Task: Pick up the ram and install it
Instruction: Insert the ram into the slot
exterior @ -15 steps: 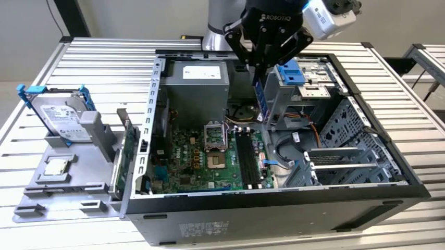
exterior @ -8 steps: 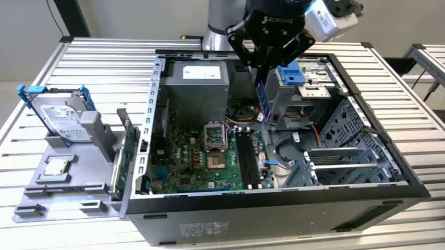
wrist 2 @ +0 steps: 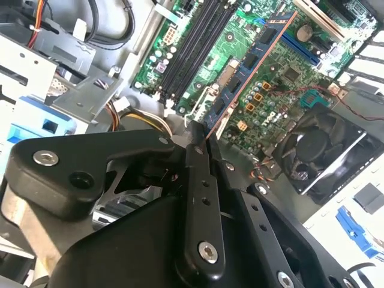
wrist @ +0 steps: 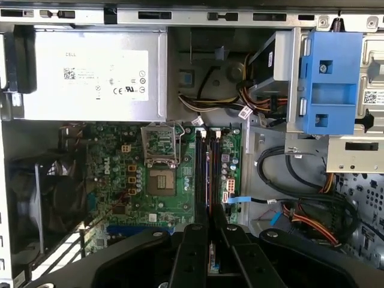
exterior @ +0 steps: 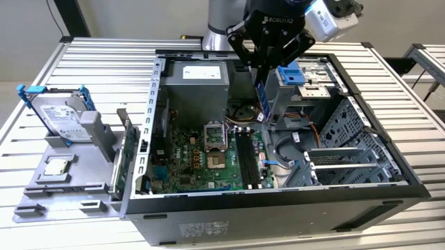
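Note:
My gripper hangs over the open computer case and is shut on the ram, a narrow blue stick that points down from the fingers toward the motherboard. In the second wrist view the ram runs out from the closed fingertips, its gold edge facing the board. In the first wrist view the ram shows edge-on between the fingers, roughly in line with the black memory slots. The slots lie below the ram, which is clear of them.
A power supply fills the case's back corner, and a blue drive-bay latch sits close beside the gripper. The socket is next to the slots. A hard drive stands on a grey holder at the exterior view's left, near an upright green card.

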{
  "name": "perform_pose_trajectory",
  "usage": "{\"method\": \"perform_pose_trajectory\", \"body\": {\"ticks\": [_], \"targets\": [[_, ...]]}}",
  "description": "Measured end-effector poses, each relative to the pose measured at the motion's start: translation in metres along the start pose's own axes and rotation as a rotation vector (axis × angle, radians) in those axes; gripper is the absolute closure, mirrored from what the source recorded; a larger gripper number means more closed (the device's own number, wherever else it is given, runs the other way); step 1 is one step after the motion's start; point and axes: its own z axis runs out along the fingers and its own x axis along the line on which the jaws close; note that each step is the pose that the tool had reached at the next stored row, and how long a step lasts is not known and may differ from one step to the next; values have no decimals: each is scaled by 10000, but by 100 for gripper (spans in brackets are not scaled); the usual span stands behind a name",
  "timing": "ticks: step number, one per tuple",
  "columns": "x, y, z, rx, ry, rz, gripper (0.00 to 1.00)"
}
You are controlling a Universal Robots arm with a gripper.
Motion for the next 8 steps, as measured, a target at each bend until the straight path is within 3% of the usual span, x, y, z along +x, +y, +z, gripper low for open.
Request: {"method": "perform_pose_trajectory", "body": {"ticks": [8], "targets": [[-33, 1, 48, 20, 0, 1, 100]]}}
